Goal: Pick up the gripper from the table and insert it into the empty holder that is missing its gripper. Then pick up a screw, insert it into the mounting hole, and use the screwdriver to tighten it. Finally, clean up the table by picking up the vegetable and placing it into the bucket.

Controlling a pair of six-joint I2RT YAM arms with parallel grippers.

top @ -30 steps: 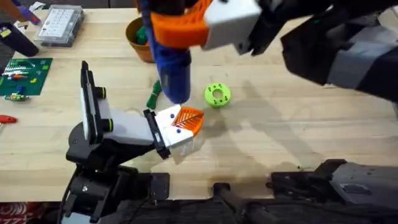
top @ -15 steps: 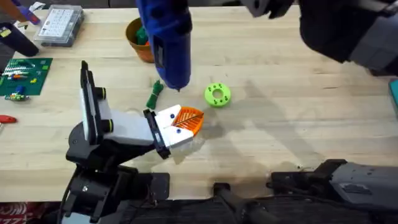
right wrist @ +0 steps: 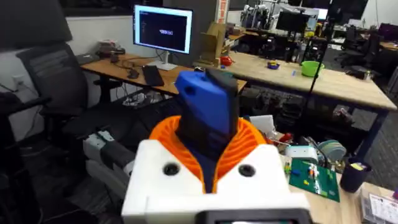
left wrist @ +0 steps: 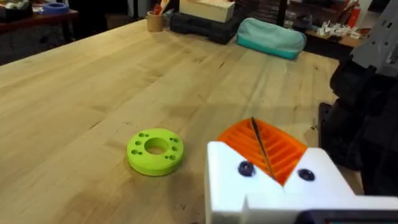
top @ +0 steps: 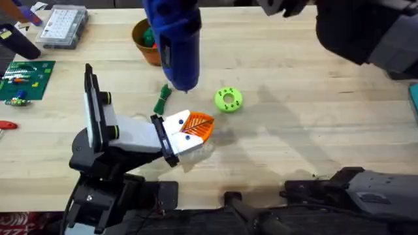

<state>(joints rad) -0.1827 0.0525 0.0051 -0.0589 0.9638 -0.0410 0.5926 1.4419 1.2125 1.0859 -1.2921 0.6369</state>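
Blue screwdriver (top: 175, 42) is hanging bit-down above the table (top: 313, 124), between the bucket (top: 145, 40) and the holder (top: 185, 138); my right gripper (right wrist: 208, 168) is clamping it. Left gripper (top: 189, 134) is sitting by the vegetable (top: 161, 100); its fingers are closed.

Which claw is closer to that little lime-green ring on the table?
Left. The left claw is above the table beside the ring; the right claw is raised, holding the blue screwdriver.
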